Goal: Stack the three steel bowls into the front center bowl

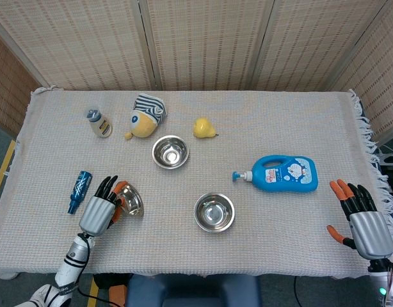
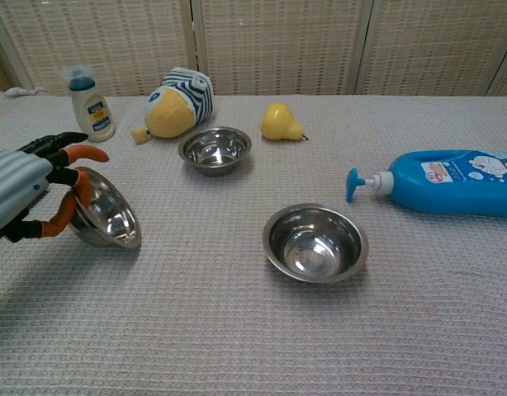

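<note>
**Left hand has the first bowl tipped up on edge**

The left hand (image 2: 22, 194) sits at about 8 o'clock on the table and is gripping the left steel bowl (image 2: 105, 216), orange fingertips (image 2: 87, 152) hooked over the top of the rim and the thumb underneath. The bowl is tilted steeply, its open side facing toward 3 o'clock, with only the lower edge touching the cloth. It's shiny, polished steel with a rolled rim, and the inside mirrors the room.

Out from there, the front center bowl (image 1: 214, 212) sits upright at roughly 6 o'clock, well apart from the tipped one, same shiny finish with a flat bright bottom. The back bowl (image 1: 170, 151) is upright too, up toward 11 o'clock from the middle, near the plush toy (image 1: 146, 116).

The right hand (image 1: 363, 219) hangs off at the 4 o'clock corner, fingers spread and holding nothing, not touching anything.

Labels: the blue pump bottle (image 1: 283, 173) lying on its side at 3 o'clock has a cartoon character print, text too small to read. The small cream bottle (image 2: 89, 103) at 10 o'clock has a dark blue and yellow label, also unreadable. A blue can (image 1: 79, 191) lies just beside the left hand at 9 o'clock, and the yellow pear (image 1: 204, 128) is at 12.
</note>
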